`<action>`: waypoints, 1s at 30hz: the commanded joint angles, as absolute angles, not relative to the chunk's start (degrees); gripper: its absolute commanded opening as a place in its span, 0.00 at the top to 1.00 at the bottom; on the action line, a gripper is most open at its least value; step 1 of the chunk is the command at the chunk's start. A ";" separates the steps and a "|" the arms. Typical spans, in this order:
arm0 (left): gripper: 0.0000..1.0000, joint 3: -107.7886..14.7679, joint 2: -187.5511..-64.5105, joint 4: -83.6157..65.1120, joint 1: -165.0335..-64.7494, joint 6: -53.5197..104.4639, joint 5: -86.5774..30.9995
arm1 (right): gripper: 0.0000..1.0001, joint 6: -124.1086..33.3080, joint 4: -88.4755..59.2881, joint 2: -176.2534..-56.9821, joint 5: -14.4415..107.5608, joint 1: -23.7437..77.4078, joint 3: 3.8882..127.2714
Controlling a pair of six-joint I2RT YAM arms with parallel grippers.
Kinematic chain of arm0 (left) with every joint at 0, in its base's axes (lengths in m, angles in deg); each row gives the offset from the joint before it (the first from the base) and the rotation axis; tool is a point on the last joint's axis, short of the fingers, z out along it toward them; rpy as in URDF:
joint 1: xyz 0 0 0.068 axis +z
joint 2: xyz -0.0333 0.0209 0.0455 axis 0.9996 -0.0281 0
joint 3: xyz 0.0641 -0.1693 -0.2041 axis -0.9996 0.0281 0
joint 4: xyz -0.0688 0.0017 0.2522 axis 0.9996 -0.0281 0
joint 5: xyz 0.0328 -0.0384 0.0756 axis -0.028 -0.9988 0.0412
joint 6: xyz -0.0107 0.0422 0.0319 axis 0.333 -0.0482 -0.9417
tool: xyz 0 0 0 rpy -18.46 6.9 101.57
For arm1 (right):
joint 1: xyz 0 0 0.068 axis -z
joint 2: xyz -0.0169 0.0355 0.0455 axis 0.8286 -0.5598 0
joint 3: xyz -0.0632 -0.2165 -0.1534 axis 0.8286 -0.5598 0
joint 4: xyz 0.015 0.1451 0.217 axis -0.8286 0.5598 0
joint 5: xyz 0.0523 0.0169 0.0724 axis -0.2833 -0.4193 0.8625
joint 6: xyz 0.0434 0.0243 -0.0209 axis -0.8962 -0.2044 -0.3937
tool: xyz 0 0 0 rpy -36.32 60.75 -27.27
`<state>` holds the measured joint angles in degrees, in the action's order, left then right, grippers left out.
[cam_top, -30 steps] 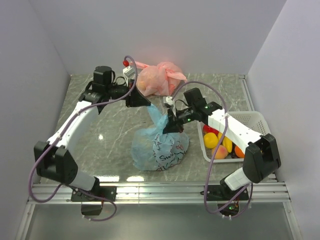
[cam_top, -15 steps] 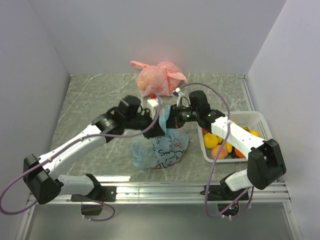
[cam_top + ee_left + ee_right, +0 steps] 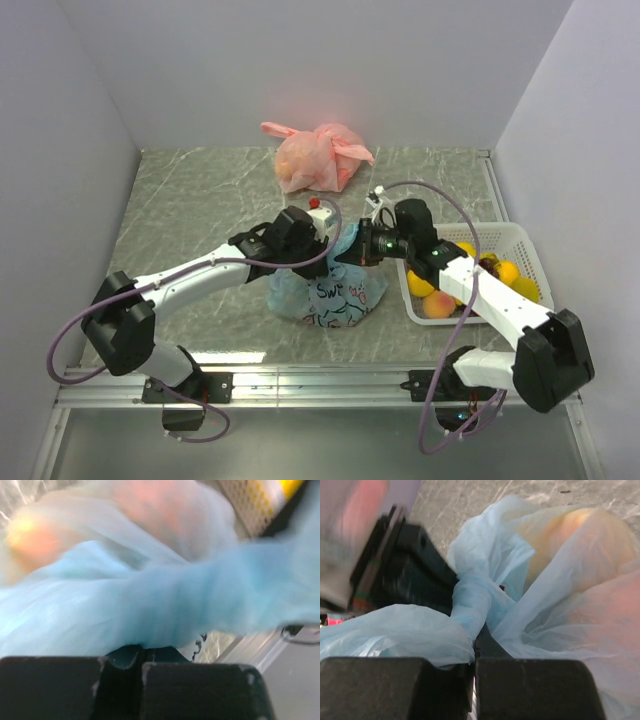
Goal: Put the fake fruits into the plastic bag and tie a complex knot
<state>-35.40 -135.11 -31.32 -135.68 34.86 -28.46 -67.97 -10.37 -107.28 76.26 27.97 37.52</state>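
Note:
The light-blue plastic bag sits mid-table with fake fruits inside; their peach and orange shapes show through the film. More fake fruits lie in the white basket. Just above the bag my left gripper and right gripper meet tip to tip. In the left wrist view the left gripper is shut on a twisted blue handle. The right gripper is shut on the other handle, which wraps around the first strand.
A knotted pink-orange bag lies at the back of the table. The basket stands to the right of the blue bag, under my right forearm. Grey walls close in the left, back and right sides.
My left arm swung from the back left down to the table's middle, carrying its handle across. The right gripper shifted slightly right. The bag's neck dropped lower and the handles now cross.

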 commanded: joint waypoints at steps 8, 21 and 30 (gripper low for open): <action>1.00 -31.65 -127.64 -18.92 -128.03 36.83 -43.77 | 1.00 -84.54 -23.96 -102.33 71.09 26.87 31.78; 1.00 -25.24 -130.51 -9.00 -131.11 49.65 -36.59 | 1.00 -92.82 -29.70 -103.48 68.19 26.78 30.73; 1.00 -21.19 -135.43 10.25 -129.97 62.03 -36.23 | 1.00 -91.67 -32.94 -103.12 70.03 26.69 28.36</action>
<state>-22.09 -133.91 -0.61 -130.39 55.41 -37.16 -91.29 -27.02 -104.03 68.09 27.23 28.84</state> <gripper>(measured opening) 0.013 0.008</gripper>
